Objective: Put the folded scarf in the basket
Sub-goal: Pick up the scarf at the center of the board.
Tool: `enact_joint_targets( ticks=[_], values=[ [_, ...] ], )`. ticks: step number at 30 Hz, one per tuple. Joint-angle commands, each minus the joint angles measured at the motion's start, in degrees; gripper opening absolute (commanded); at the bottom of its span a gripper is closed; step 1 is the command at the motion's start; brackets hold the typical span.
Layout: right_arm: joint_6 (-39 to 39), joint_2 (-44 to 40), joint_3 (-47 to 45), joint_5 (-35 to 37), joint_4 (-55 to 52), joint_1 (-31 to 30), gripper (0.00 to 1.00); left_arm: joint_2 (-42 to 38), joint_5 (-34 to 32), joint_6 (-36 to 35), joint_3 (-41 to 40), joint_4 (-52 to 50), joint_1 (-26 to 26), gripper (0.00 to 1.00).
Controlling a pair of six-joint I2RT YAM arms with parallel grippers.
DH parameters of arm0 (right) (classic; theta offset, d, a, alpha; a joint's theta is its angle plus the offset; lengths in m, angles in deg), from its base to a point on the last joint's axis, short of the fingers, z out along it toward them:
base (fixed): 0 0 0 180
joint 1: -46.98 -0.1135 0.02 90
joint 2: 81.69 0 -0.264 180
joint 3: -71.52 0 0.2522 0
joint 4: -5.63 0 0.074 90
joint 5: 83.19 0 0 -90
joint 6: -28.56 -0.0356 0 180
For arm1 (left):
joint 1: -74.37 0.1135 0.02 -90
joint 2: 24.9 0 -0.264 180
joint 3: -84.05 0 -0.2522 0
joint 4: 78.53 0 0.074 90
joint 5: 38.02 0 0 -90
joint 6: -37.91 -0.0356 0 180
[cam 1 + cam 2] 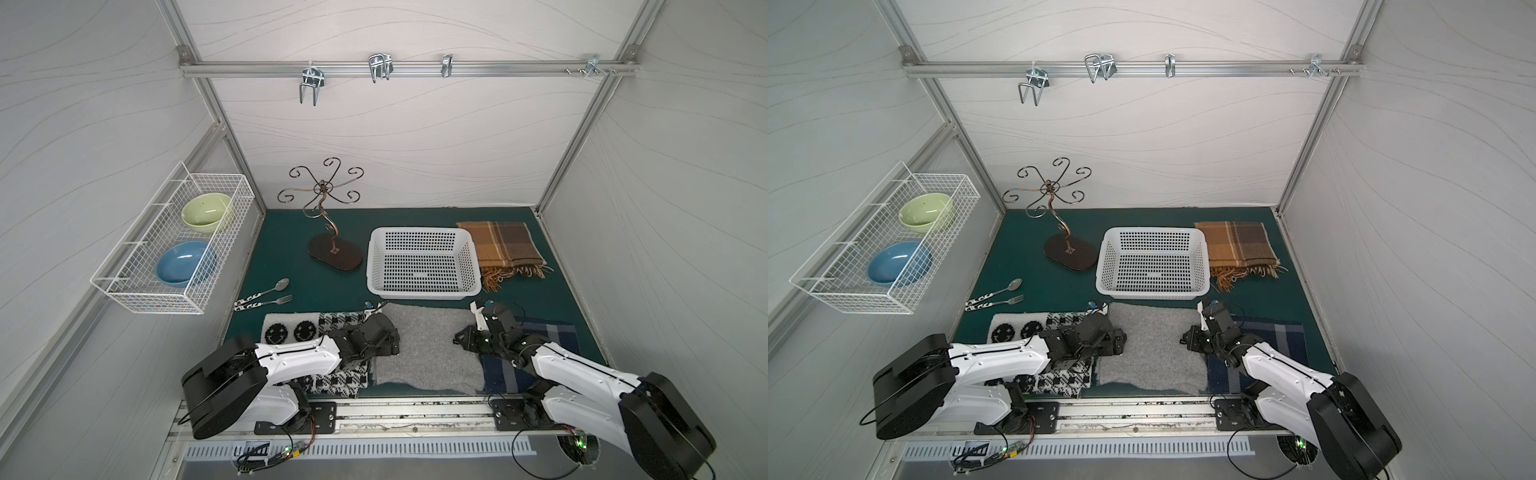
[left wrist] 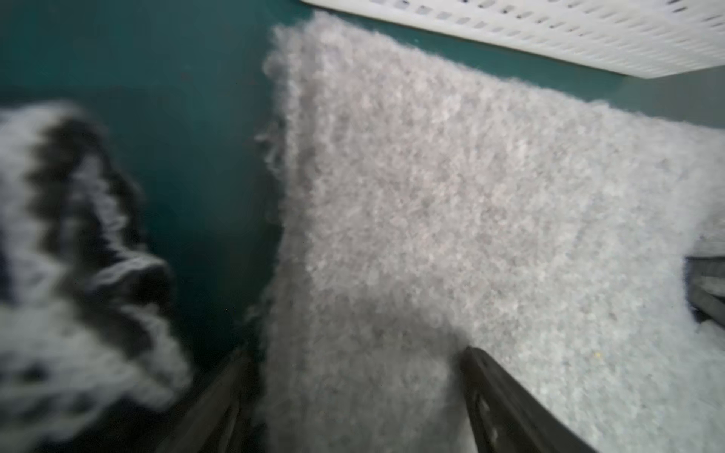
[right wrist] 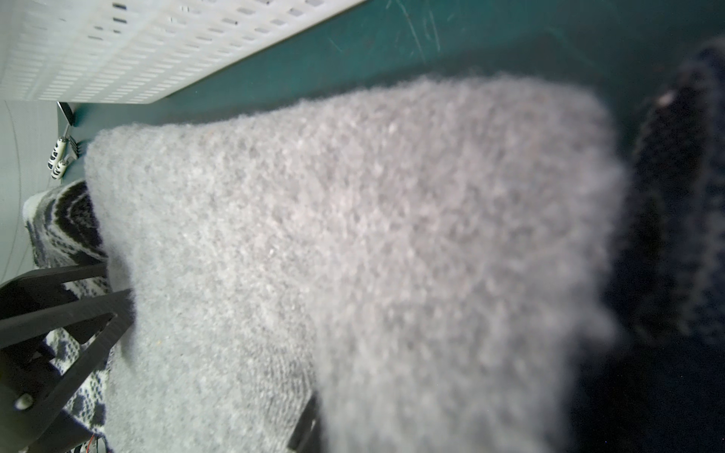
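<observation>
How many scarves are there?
4: the grey scarf at the front middle, the black-and-white scarf left of it, the blue plaid scarf right of it, the brown plaid scarf beside the basket.

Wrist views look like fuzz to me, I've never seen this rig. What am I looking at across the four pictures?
A two-armed robot works at a green table. Both top views look down from overhead; each wrist camera rides behind one claw. The fuzz is the grey scarf, lying in front of the empty basket, between a patterned scarf and a blue scarf. The left claw stands open astride one edge; the right claw is shut, apparently pinching the opposite edge.
</observation>
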Motion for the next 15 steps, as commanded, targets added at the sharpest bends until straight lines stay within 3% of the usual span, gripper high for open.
enact_joint_targets(
  ticks=[1, 4, 8, 12, 15],
  values=[
    [-0.3, 0.0, -1.5, -0.3, -3.1, -0.9, 0.09, 3.1, 2.0, 1.0, -1.3, 4.8, 0.2, 0.87],
    [-0.3, 0.5, -1.0, 0.6, -3.6, -1.9, 0.10, 6.6, 6.5, 2.4, -2.0, 9.9, 0.2, 0.84],
    [-0.5, 1.3, -0.5, 2.2, -4.4, -3.2, 0.13, 10.0, 9.6, 3.9, -4.4, 15.6, 0.0, 0.73],
    [-1.0, 3.0, -0.6, 3.3, -3.8, -4.6, 0.16, 10.0, 11.0, 3.2, -5.2, 16.8, 0.0, 0.43],
    [-1.0, 3.9, -1.2, 3.0, -2.4, -4.7, 0.09, 8.0, 11.5, 2.0, -4.1, 14.2, 0.0, 0.14]
  ],
)
